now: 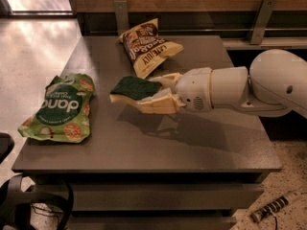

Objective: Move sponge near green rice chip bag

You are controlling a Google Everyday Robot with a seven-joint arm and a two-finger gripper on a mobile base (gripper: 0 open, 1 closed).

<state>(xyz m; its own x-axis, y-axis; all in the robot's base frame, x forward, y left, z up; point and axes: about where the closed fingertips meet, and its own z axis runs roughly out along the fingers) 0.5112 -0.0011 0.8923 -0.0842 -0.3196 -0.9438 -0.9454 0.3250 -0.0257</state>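
The sponge [134, 87], dark green on top over a pale yellow body, is held above the middle of the grey table [144, 147]. My gripper [156, 94] reaches in from the right on a white arm and is shut on the sponge's right end. The green rice chip bag [61, 108] lies flat at the table's left side, with a dark green round label. The sponge hangs a short way to the right of the bag and does not touch it.
A brown and yellow chip bag [147, 46] lies at the back of the table, just behind the gripper. The table's left edge borders a pale floor [29, 56]. A wall with metal brackets [259, 18] runs behind. Cables and a black object [33, 202] sit below the front left corner.
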